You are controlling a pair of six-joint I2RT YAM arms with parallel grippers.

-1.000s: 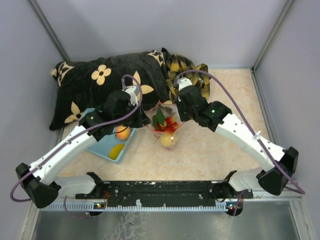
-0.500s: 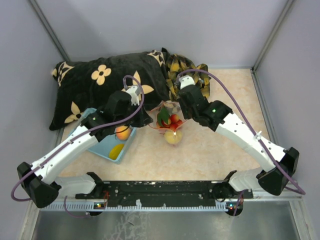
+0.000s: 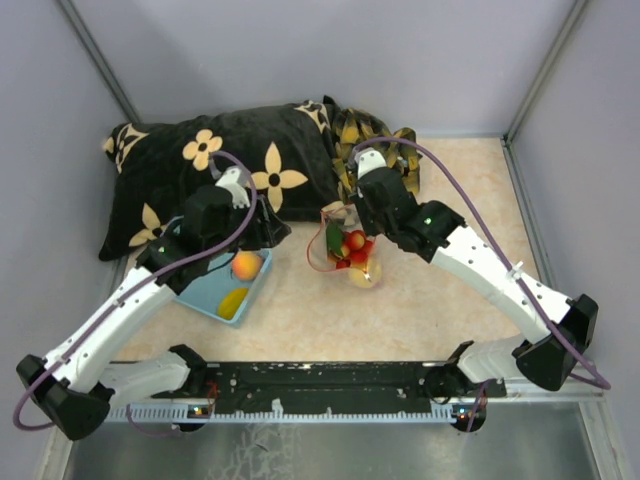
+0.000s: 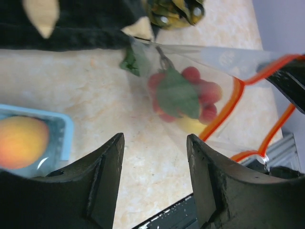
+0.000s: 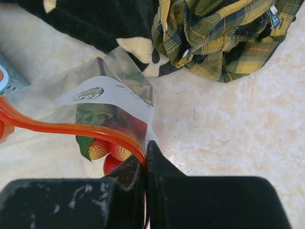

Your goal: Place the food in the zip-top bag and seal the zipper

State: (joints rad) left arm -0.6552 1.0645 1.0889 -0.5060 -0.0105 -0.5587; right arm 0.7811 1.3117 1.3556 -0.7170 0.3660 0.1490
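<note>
Operator: What do my two grippers hold at this moment?

Guide: Your right gripper [image 5: 146, 153] is pinched tight on the zipper [image 5: 71, 128], at one end of the mouth of the zip-top bag [image 5: 112, 78]. Your left gripper [image 4: 153, 140] stands wide and holds nothing. It hangs between the bag and the light-blue basket [image 3: 205, 295] and touches neither.

Operator: And where is the food?

Guide: One part is inside the bag: red berries [image 4: 207, 95], a green leaf [image 4: 176, 93] and a yellow round fruit [image 4: 190, 125] at the low end. In the basket you see a peach-coloured fruit [image 3: 246, 264] and a yellow piece [image 3: 232, 302]. So I judge the filling is not finished, and the sealing comes later.

Operator: How do I do this step well?

Guide: The two orange strips are apart, so the mouth is open. Hold the right pinch firm and the mouth high, because the film is thin, clear and floppy, and it folds easily. The zipper is the only stiffer line. Bring your left gripper down over the peach-coloured fruit with wide jaws and close on its middle. It looks smooth and round, so I think it can slip out. The basket looks like hard plastic with raised walls, so come from above, not from the side
</note>
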